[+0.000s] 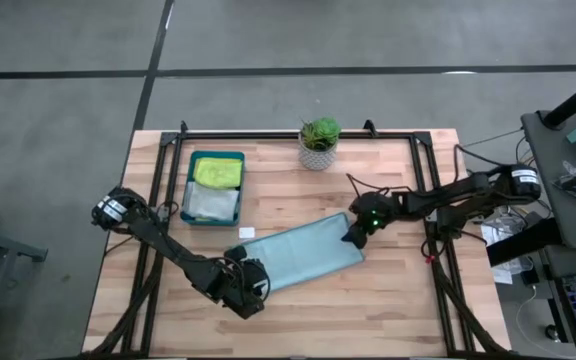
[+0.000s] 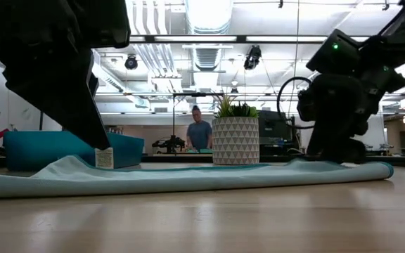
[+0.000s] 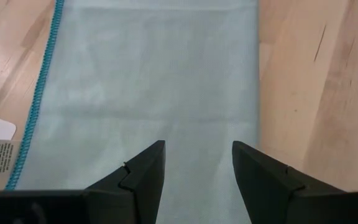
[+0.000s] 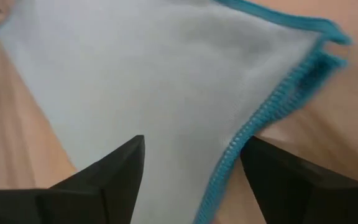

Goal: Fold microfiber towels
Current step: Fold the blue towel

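Light teal towel (image 1: 303, 256) lies flat near the middle of the table (image 1: 398, 300), folded once into a long band. Its long axis runs on a slant, from the near left corner up toward the far right. White tag (image 1: 247, 232) sticks out beside the left end.

Left gripper (image 1: 251, 284) sits at the band's near-left short end, fingers parted with nothing between them; in its wrist view the cloth stretches straight away from the fingers, so the towel's length lines up with this arm's reach. Right gripper (image 1: 354, 234) sits at the opposite, far-right end, jaws spread wide and empty, down at table level at the bright teal hem (image 4: 272, 102), short of the corner where it doubles back on itself. From table level it looks to be touching or nearly touching the cloth; can't tell which.

Each arm has one short end. Judgement: the next fold is likely across the long axis, one end carried over to the other. Neither arm is clearly nearer; both are at the cloth.

Farther out: dark teal tray (image 1: 190, 192) toward the far left, holding a lime green towel (image 1: 218, 172) and a pale grey towel (image 1: 211, 203). Potted plant (image 1: 319, 142) at the far edge.
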